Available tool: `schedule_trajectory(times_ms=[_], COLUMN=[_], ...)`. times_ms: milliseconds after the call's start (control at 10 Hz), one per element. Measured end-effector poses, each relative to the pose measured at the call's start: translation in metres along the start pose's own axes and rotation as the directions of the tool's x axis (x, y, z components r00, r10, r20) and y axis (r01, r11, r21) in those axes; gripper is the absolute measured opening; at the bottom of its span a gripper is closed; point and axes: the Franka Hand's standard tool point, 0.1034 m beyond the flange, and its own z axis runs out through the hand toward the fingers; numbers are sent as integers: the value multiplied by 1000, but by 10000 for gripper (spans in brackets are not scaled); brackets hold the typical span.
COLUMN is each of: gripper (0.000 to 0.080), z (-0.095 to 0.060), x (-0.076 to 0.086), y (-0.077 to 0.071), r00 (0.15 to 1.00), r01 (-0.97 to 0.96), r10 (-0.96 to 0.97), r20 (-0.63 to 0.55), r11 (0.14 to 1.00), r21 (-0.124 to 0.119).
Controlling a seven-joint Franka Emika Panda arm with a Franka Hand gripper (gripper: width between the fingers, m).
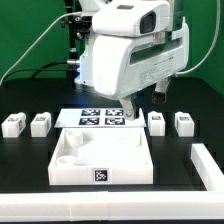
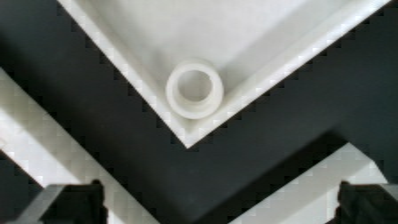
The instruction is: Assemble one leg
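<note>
Four small white legs with marker tags stand in a row on the black table: two at the exterior view's left [image 1: 13,124] [image 1: 40,122] and two at its right [image 1: 156,121] [image 1: 183,122]. The large flat white plate [image 1: 110,160] with round corner sockets lies in the middle. My gripper [image 1: 145,102] hangs open and empty above the plate's near right corner. In the wrist view the gripper [image 2: 217,208] is open, with one plate corner and its round socket [image 2: 194,88] below it. No leg shows in the wrist view.
The marker board [image 1: 100,117] lies just behind the plate. A white raised L-shaped rail [image 1: 210,165] stands at the exterior view's right front. White bands [image 2: 267,185] cross the black table in the wrist view.
</note>
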Motion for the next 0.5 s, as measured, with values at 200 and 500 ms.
schedule_trajectory(times_ms=[200, 500], gripper=[649, 649], z=[0, 0], x=[0, 0], y=[0, 0], r00=[1000, 1000], r01=[0, 24], r10=[0, -24], r20=[0, 0], r11=[1000, 1000], r21=[0, 0])
